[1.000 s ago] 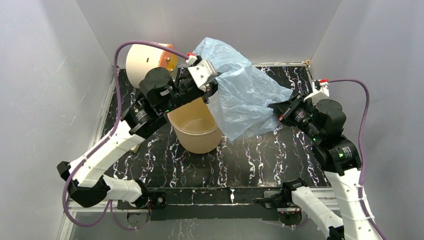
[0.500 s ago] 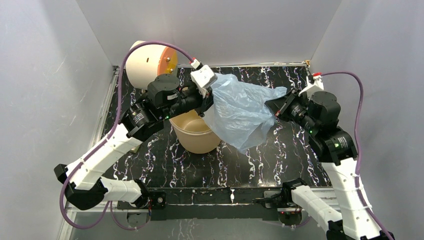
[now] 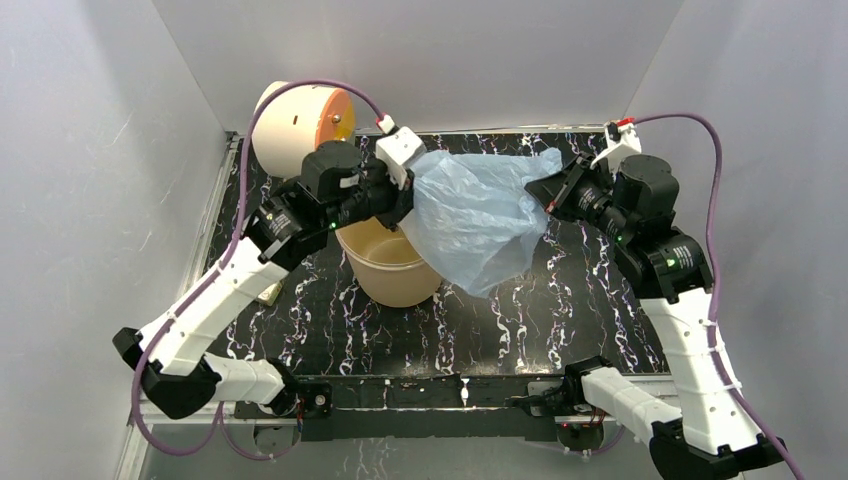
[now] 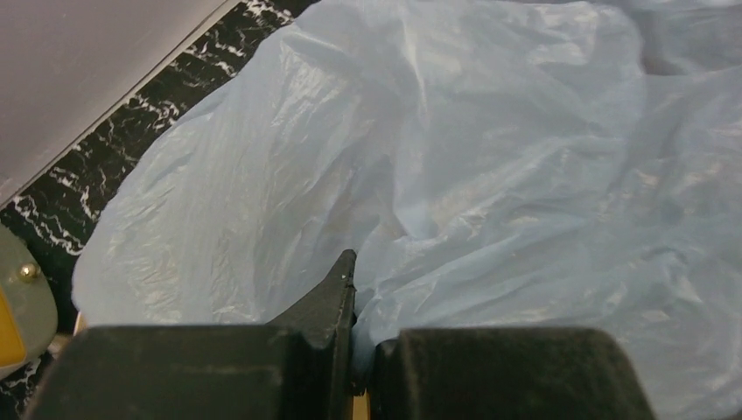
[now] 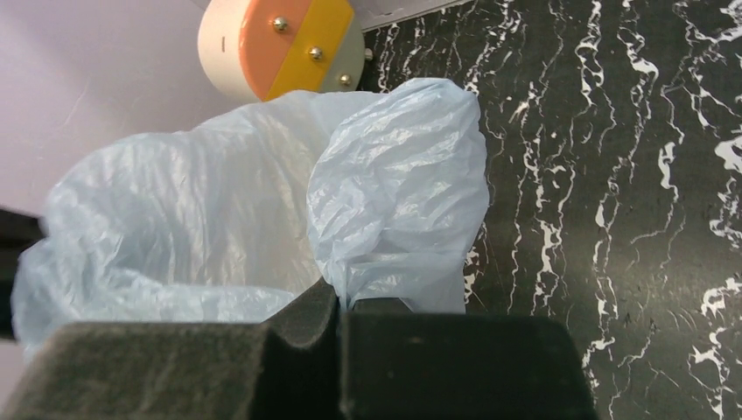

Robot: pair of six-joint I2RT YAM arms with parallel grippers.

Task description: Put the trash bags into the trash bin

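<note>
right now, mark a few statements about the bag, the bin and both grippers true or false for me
1. The left gripper and the right gripper are both shut on the trash bag. True.
2. The trash bin stands upright with its mouth open. True.
3. The trash bag lies inside the trash bin. False: it hangs stretched between the two grippers, mostly to the right of the bin in the top view.
4. The cream drum with the orange face sits at the near edge by the arm bases. False: it is at the far left corner.
</note>
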